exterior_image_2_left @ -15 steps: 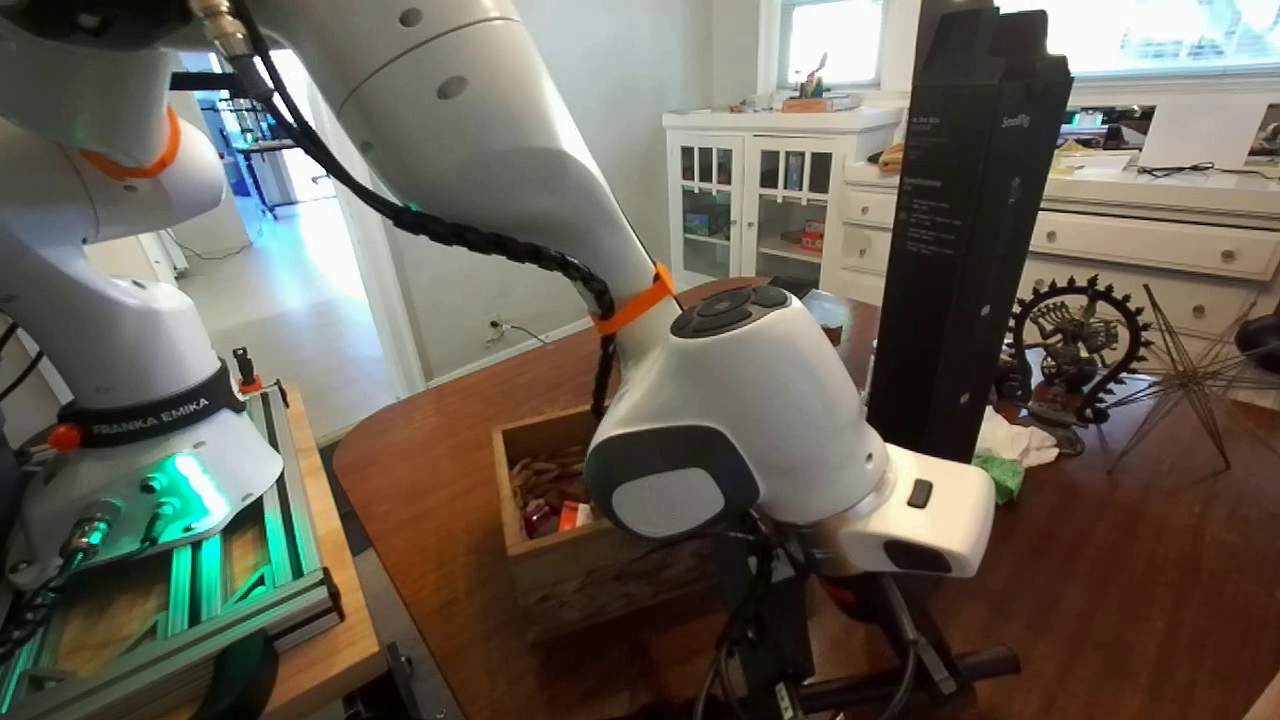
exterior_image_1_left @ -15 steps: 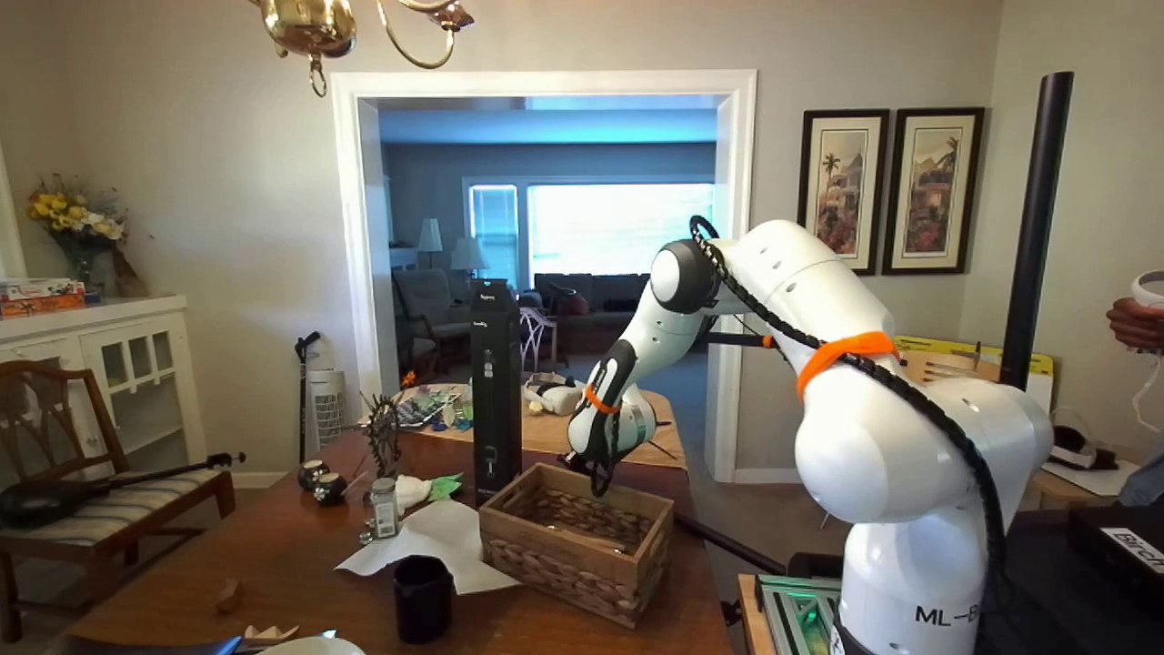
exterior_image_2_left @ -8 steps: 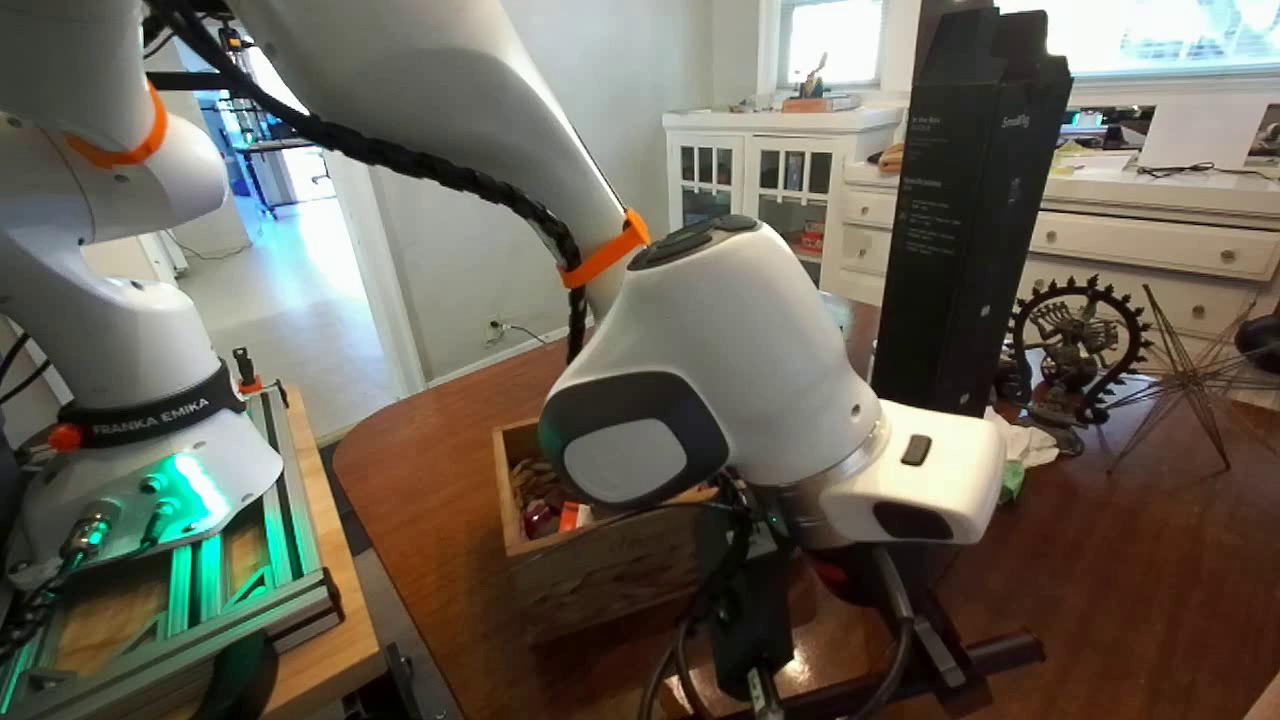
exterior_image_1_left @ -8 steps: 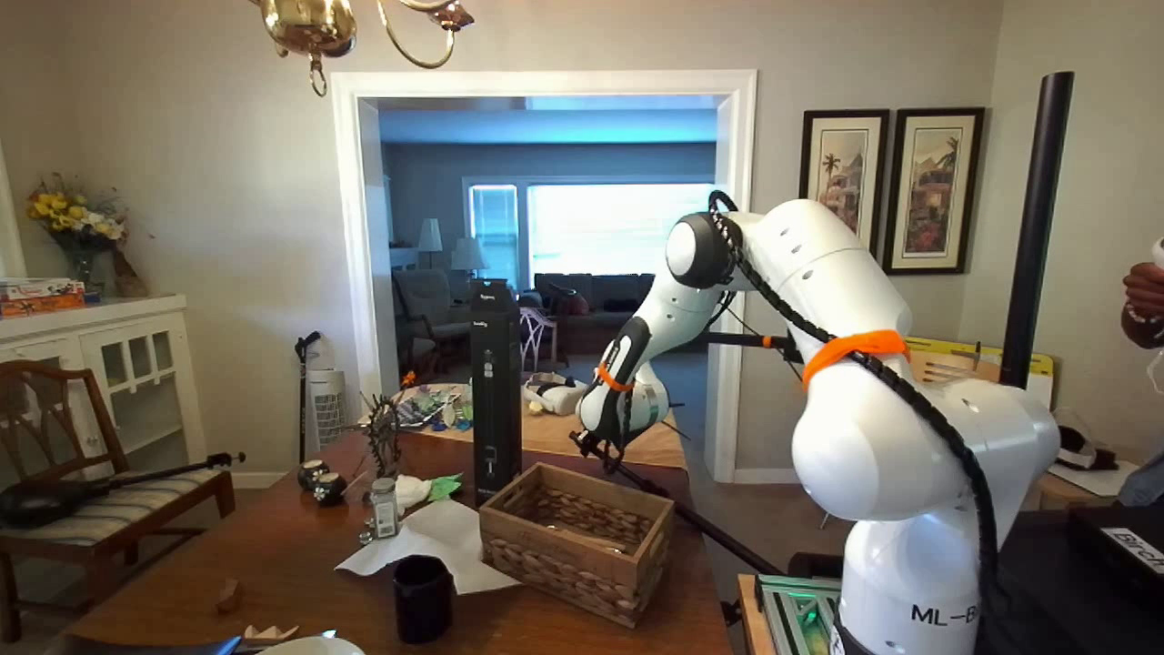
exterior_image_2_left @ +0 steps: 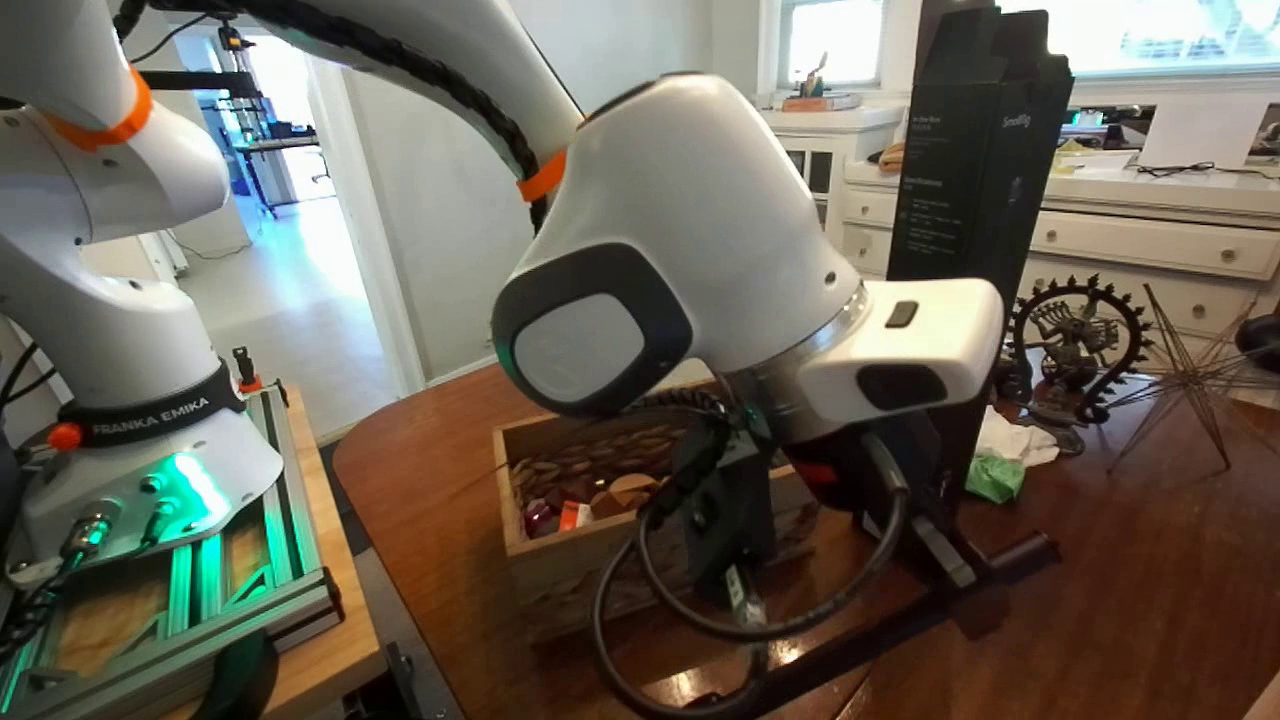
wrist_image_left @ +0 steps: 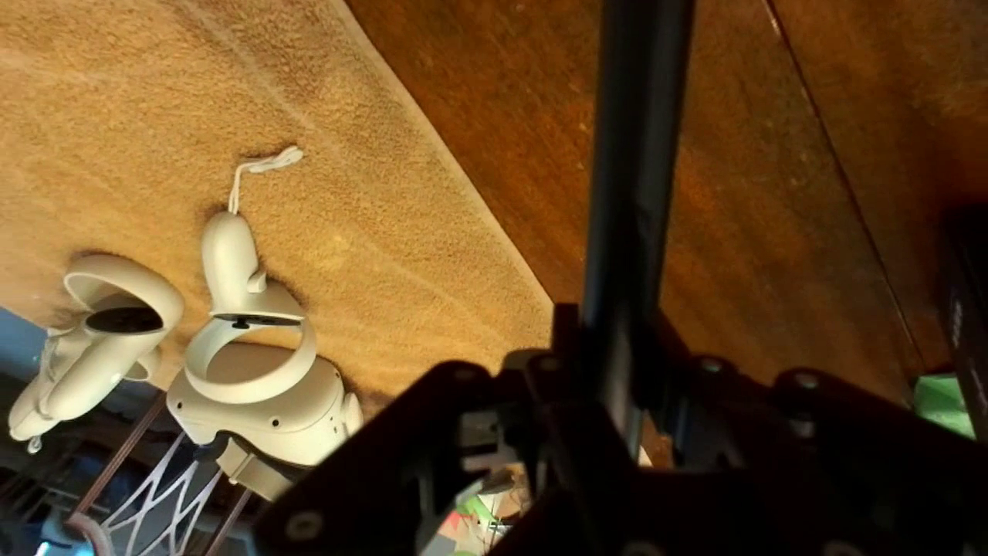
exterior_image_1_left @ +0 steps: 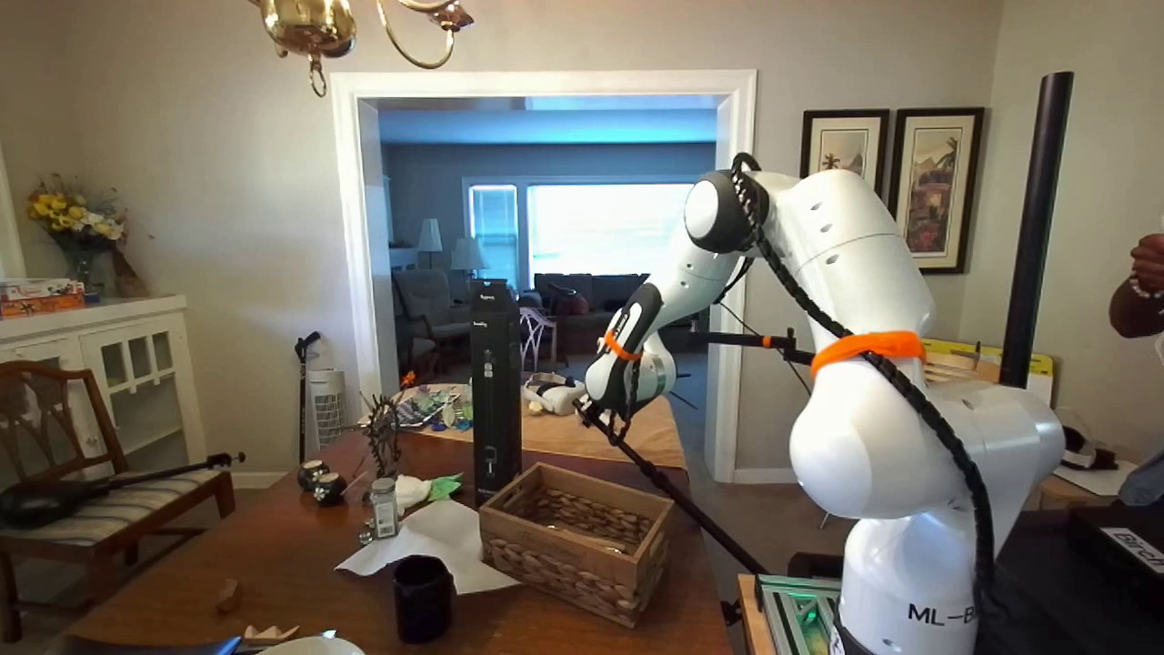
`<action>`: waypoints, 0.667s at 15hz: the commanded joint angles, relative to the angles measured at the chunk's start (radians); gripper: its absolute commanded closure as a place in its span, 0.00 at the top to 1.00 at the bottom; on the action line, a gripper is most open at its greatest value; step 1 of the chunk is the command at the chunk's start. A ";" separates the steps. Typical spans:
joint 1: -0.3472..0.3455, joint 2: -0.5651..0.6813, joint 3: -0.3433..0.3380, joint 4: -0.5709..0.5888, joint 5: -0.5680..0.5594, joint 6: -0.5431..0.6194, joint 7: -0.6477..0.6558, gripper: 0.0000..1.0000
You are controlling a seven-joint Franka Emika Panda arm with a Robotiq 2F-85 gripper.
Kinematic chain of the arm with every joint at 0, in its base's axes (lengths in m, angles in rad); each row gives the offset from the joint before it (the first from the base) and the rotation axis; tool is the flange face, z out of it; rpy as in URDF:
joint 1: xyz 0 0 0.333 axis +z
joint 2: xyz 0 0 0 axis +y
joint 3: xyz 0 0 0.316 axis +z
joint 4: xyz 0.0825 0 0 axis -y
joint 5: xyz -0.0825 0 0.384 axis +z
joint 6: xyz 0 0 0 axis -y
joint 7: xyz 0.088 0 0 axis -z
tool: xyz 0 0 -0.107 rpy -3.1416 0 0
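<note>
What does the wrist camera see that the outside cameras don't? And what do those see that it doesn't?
Only the wrist view clearly shows the little white cord lying on the tan cloth. Only the exterior views show the woven basket and the robot's white arm. All of them show the black pole, clamped in the gripper, and the wooden table.

Dark mug (exterior_image_1_left: 423, 600) near white paper (exterior_image_1_left: 443, 539)

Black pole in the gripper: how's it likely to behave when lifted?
The black pole is probably stiff: it looks straight, without visible sag. The gripper holds it near one end, so the long side may tip down. Its rounded surface suggests it could roll or twist.
</note>
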 commanded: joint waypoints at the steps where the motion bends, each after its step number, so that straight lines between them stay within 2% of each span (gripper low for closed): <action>1: -0.023 -0.087 0.026 -0.062 -0.007 -0.055 -0.016 0.06; 2: -0.028 -0.103 0.032 -0.073 -0.006 -0.062 -0.022 0.06; 4: -0.089 -0.142 0.099 -0.107 -0.002 -0.087 -0.061 0.06; 7: -0.247 -0.184 0.272 -0.135 0.033 -0.147 -0.158 0.06; 10: -0.368 -0.205 0.391 -0.123 0.081 -0.214 -0.217 0.06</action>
